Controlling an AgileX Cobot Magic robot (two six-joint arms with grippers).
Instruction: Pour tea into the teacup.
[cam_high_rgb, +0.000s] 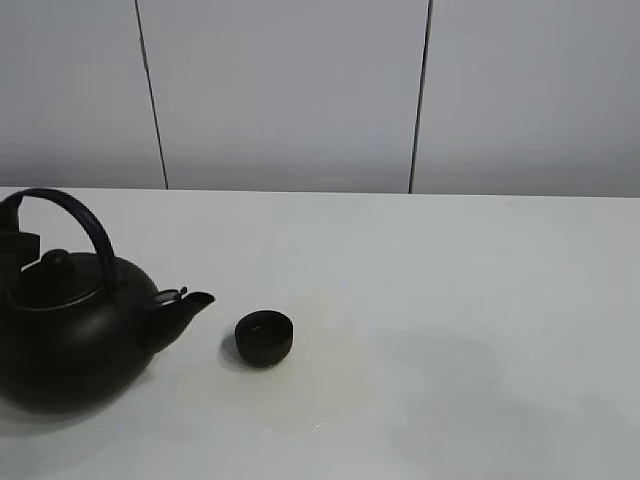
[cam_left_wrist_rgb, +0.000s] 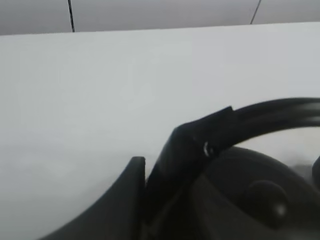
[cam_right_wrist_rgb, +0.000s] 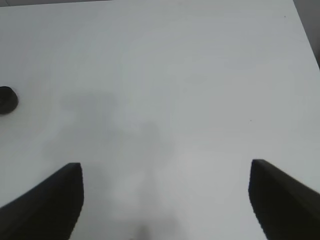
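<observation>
Teacup (cam_high_rgb: 264, 337) placement comes second in a left-to-right reading, since the far left of the exterior high view is filled by the big round black kettle (cam_high_rgb: 70, 340), which is being set down on the white counter (cam_high_rgb: 450, 300) with its lid knob (cam_high_rgb: 56, 262) up and its arched handle (cam_high_rgb: 75, 215) rising over it. At the handle's left end a dark piece of the left pincer (cam_left_wrist_rgb: 172, 165) shows at the picture's edge; the left wrist view puts its dark fingers (cam_left_wrist_rgb: 125, 195) right at the handle where it bends, one finger against it, so the pincer appears clamped on the handle, though the blur leaves the exact contact unclear. The kettle's short spout (cam_high_rgb: 185, 303) points to the right, toward the teacup. That small, low, matte black cup stands upright on the counter just right of the spout, near it but not touching, its mouth open to the top. Further right the counter is plain white with a faint grey shadow. The right pincer (cam_right_wrist_rgb: 165, 200) shows only in its own wrist view, where its two dark fingertips (cam_right_wrist_rgb: 47, 200) stand wide apart over bare counter, gripping nothing, with the teacup a small dark shape well away at the frame's edge.
</observation>
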